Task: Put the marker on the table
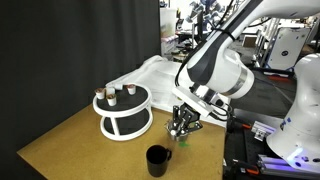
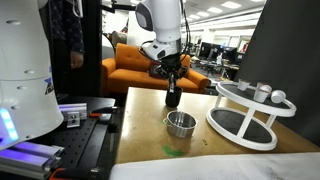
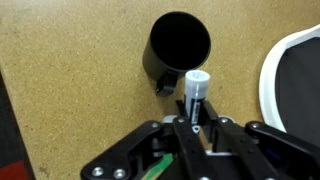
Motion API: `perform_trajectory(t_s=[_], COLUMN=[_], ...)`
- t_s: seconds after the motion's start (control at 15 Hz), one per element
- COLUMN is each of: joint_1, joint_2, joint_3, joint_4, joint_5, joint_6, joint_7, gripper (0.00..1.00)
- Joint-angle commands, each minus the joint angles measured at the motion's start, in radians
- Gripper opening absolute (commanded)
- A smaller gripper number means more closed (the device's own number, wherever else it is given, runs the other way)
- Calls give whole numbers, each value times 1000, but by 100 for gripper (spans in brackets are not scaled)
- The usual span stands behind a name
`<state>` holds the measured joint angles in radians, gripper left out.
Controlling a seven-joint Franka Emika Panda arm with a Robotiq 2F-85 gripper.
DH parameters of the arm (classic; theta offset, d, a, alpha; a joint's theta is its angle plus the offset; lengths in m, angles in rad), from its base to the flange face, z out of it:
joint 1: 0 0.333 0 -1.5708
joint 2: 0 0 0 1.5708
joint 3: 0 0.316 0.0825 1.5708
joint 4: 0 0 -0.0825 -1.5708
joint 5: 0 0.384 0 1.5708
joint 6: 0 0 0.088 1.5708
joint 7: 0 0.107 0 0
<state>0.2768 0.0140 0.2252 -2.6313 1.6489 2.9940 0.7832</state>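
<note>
Spreading wide beneath the jaws, the tan table (image 3: 70, 90) shows bare wood under them and off to one side. A white sheet (image 1: 150, 72) lies well beyond the jaws. The white two-tier stand (image 1: 125, 105) sits to their other side, near but apart, with a few small things on its top tier.

The gripper (image 3: 197, 128) hangs low over the wood, not touching it. Just ahead of the jaws stands the black cup (image 3: 180, 45), upright with its mouth open. The small metal cup (image 2: 180, 124) stands near that one, apart from it.

Smallest of all, the marker (image 3: 197, 88) is pinched between the jaws, which are drawn in narrow around it. Its whitish end pokes out past the fingertips toward the black cup, and the dark rest is hidden between them.

So the marker is aloft, not on the table. I judge the carrying step is in hand and the setting-down not yet done. To my eye the next move calls for shifting over bare wood away from both cups. Then the arm should lower until the marker is close to the surface and part the jaws. The black cup is the main thing in the way, and a round marker may roll once freed.
</note>
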Motion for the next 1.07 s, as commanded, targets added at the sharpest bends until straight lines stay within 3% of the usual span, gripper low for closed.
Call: perform_trajectory(t_s=[0.0, 0.47, 1.0], joint_1=[-12, -15, 1], joint_2=[8, 136, 283], joint_3=[5, -14, -66], joint_4=[-25, -24, 95], joint_5=[22, 49, 306], joint_6=[19, -25, -15], joint_7=[13, 5, -228], gripper=[5, 5, 5])
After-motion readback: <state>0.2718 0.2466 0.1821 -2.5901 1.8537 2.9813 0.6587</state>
